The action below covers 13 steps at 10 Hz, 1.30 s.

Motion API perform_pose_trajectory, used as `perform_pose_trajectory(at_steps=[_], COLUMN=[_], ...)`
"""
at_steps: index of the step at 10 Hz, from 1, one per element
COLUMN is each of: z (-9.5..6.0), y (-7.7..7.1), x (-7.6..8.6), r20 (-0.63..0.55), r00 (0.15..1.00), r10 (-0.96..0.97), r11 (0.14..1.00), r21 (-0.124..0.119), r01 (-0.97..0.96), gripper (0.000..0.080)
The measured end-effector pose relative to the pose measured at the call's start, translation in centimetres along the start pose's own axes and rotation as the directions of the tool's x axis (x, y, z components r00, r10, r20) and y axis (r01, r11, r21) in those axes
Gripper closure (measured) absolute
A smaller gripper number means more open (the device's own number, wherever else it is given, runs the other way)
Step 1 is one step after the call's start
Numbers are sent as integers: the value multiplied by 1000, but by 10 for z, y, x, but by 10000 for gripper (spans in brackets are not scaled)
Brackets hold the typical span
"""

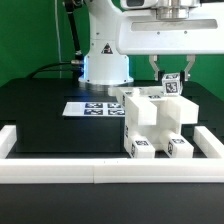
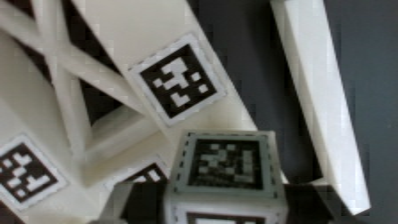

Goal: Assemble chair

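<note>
The gripper (image 1: 171, 78) is closed tight on a small post (image 1: 172, 86). The small post is a white block with a black-and-white square tag on its face. In the wrist view, the small post (image 2: 224, 160) sits between two dark fingers (image 2: 146, 183), one on each side.

The small post hangs just above the chair (image 1: 152, 122), over the side at the exterior view's right. It looks like it is not touching the chair, but the view is too small to be sure.

The chair is a chunky white shape with legs. It stands on the black table (image 1: 40, 115). Little tags show low on its front. In the wrist view, white bars of the chair (image 2: 107, 70) cross each other and carry square tags.

The marker board (image 1: 92, 108) lies flat on the table, behind the chair toward the exterior view's left. A white border rail (image 1: 100, 170) runs along the front of the table. The arm's white base (image 1: 105, 62) stands at the back.
</note>
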<state>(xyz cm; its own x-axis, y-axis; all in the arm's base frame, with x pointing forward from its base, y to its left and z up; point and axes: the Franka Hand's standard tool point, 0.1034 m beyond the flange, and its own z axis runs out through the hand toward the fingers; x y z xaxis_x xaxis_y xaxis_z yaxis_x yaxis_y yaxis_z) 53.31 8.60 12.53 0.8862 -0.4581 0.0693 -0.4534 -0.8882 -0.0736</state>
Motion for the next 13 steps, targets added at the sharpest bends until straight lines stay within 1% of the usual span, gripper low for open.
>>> perform_pose_trajectory(at_steps=[2, 4, 7, 8, 10, 11, 12, 13], z=[0, 0, 0, 0, 0, 0, 0, 0], y=[-1, -1, -2, -2, -3, -4, -5, -6], x=[0, -1, -1, -2, -2, -2, -4, -4], r20=[2, 3, 6, 7, 6, 6, 7, 5], r00=[992, 980, 913, 895, 910, 929, 936, 963], r10=[128, 200, 407, 447, 414, 371, 353, 269], r11=[992, 980, 913, 895, 910, 929, 936, 963], r21=[2, 4, 5, 5, 5, 6, 6, 8], r01=[-128, -200, -407, -447, -414, -371, -353, -270], gripper=[512, 512, 512, 512, 512, 352, 226, 226])
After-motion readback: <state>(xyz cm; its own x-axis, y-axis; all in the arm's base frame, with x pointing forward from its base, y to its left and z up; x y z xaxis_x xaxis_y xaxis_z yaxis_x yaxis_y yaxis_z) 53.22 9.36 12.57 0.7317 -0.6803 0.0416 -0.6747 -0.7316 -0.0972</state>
